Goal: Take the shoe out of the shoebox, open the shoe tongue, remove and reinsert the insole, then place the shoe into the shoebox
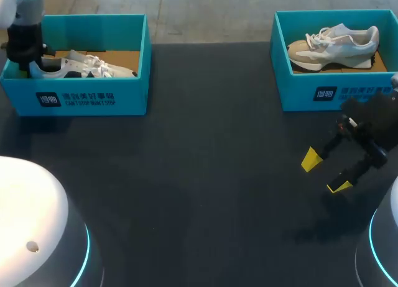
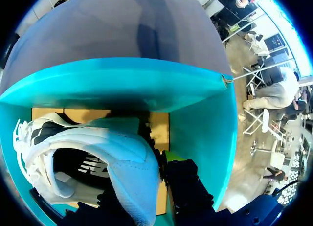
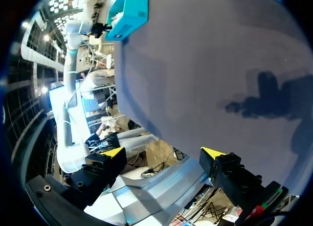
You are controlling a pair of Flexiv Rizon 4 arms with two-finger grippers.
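Note:
A white and black shoe (image 1: 87,64) lies in the left teal shoebox (image 1: 74,99) at the table's back left. My left gripper (image 1: 28,58) reaches down into that box at the shoe's heel end. In the left wrist view the gripper (image 2: 149,174) is shut on the heel wall of the shoe (image 2: 122,152), one finger inside the shoe opening and the other outside it. The brown box floor (image 2: 159,128) shows beyond the heel. My right gripper (image 1: 324,173) hovers open over the table at the right, holding nothing (image 3: 164,151).
A second teal shoebox (image 1: 323,91) at the back right holds a beige and white shoe (image 1: 333,46). Dark table surface (image 1: 199,163) spreads between the two boxes. The left box (image 3: 129,13) shows far ahead of the right gripper.

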